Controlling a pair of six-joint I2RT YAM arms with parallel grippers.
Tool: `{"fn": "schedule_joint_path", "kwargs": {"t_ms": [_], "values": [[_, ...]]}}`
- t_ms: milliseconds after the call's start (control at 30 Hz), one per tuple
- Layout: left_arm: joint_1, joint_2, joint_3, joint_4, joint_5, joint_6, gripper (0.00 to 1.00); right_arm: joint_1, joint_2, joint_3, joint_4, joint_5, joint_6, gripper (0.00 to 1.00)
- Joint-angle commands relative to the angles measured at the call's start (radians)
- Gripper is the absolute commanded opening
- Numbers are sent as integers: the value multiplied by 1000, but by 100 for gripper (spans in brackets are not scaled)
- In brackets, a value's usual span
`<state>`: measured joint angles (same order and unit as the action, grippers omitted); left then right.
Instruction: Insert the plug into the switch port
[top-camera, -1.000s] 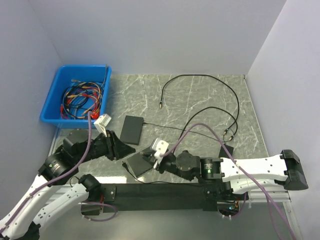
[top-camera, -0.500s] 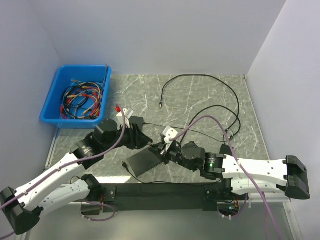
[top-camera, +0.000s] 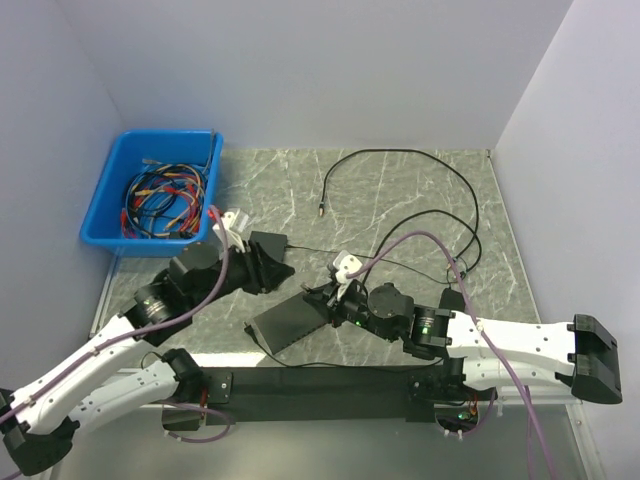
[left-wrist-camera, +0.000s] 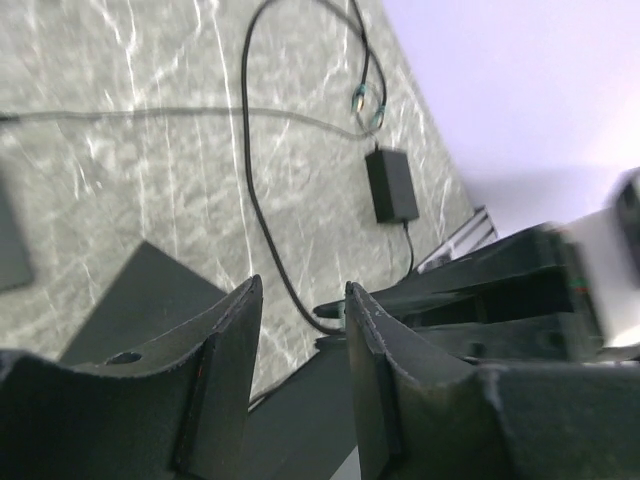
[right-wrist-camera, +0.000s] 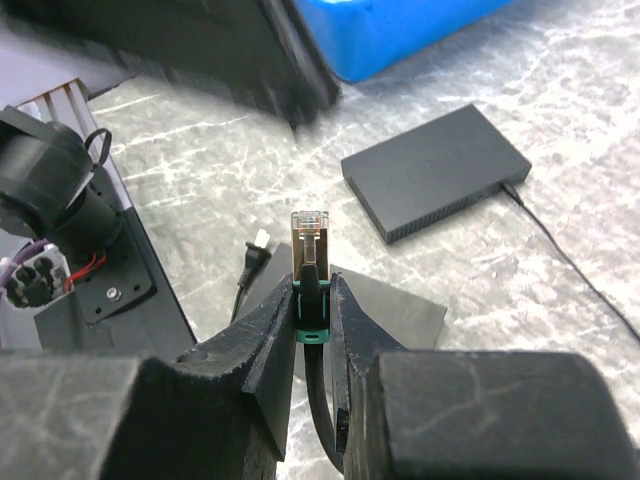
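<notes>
**Ethernet plug** (right-wrist-camera: 309, 232): clear tip, green boot, black cable. It is held nearly level in the air near the switch, apart from it and not yet sitting in any port.

**Right gripper** (right-wrist-camera: 313, 292): its jaws are pressing on the plug's boot from both sides, standing only the boot's width apart.

**Switch** (right-wrist-camera: 437, 172): a flat dark-grey box lying on the marbled desk (top-camera: 400, 190), with a thin black lead running off one corner. Which face is carrying the ports cannot be told.

**Left gripper** (left-wrist-camera: 300, 335): its jaws are standing a moderate way apart and gripping nothing. In the overhead view it is hanging over the switch's near edge and covering part of it.

**Flat black pad** (top-camera: 285, 322): it is lying on the desk just beside the switch, on the side nearer the arm bases, under the right gripper. A two-prong mains plug (right-wrist-camera: 255, 243) is lying at its edge.

**Blue bin** (top-camera: 108, 192): it is holding a tangle of coloured cables (top-camera: 165, 195) and sitting near the switch, on the side away from the right arm.

**Black power adapter** (left-wrist-camera: 392, 186) and **loose black cable** (top-camera: 390, 151): both are lying well apart from the switch, on the right arm's side.
</notes>
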<state>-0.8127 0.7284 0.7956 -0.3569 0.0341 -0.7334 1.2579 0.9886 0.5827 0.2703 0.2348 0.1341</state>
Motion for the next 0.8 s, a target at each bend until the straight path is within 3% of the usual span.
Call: {"fn": "schedule_joint_path", "kwargs": {"t_ms": [0,500,767], "values": [[-3,-17,74,-37,-43,34,44,-9,-30,-7,47,-5,27,0],[-9,51,-1,120,73,-17,42,-11,19,40,67,-22,4,0],[-37,74,2,107,61,-12,41,-18,38,49,79,-20,7,0]]}}
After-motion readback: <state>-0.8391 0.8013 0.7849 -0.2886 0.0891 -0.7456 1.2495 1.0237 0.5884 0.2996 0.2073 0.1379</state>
